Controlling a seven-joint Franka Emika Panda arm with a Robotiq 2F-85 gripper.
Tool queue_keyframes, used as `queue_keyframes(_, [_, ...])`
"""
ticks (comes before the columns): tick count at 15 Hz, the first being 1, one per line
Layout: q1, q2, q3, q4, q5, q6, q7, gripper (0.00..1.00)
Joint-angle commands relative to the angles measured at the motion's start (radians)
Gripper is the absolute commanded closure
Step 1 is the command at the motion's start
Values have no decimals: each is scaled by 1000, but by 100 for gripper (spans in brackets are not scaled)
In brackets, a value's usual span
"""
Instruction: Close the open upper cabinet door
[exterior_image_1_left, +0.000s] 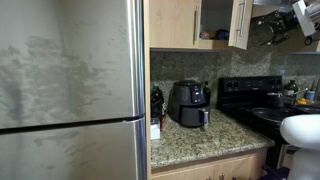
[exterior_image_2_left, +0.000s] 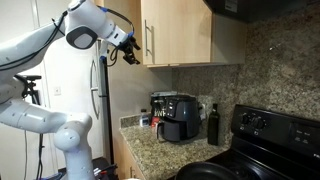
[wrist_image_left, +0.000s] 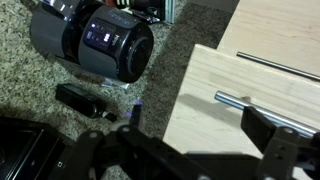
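The upper cabinet door (exterior_image_1_left: 239, 22) stands swung out from the cabinet row and looks pale and narrow from this angle. In an exterior view its tan outer face (exterior_image_2_left: 180, 35) shows, with the slim bar handle (exterior_image_2_left: 150, 40) near the free edge. My gripper (exterior_image_2_left: 128, 50) hovers just beside that edge, at the top right in an exterior view (exterior_image_1_left: 288, 25). In the wrist view the door (wrist_image_left: 210, 90) fills the right half with the steel handle (wrist_image_left: 240, 100) across it. My gripper (wrist_image_left: 197, 122) is open and holds nothing, with one finger next to the handle.
A black air fryer (exterior_image_1_left: 190, 103) and a dark bottle (exterior_image_2_left: 212, 125) stand on the granite counter (exterior_image_1_left: 200, 140) below. A black stove (exterior_image_1_left: 255, 100) is beside them. A steel refrigerator (exterior_image_1_left: 70, 90) stands at the far end. A matching closed tan door (exterior_image_1_left: 172, 22) adjoins the opening.
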Motion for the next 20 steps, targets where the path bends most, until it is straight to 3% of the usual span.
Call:
queue_keyframes(1, [50, 100, 76, 38, 88, 140, 78, 0])
queue_keyframes(4, [82, 220, 186, 115, 178, 324, 173, 0])
queue_keyframes(6, [92, 289, 235, 181, 180, 405, 232, 0])
queue_keyframes(10, [74, 430, 334, 310, 106, 581, 387, 0])
queue_keyframes(12, [67, 468, 357, 342, 20, 609, 471, 0])
queue_keyframes(14, [73, 481, 356, 343, -91, 589, 542, 0])
queue_keyframes(17, [66, 426, 329, 298, -318, 432, 644, 0])
queue_keyframes(20, [99, 362, 269, 275, -462, 226, 647, 0])
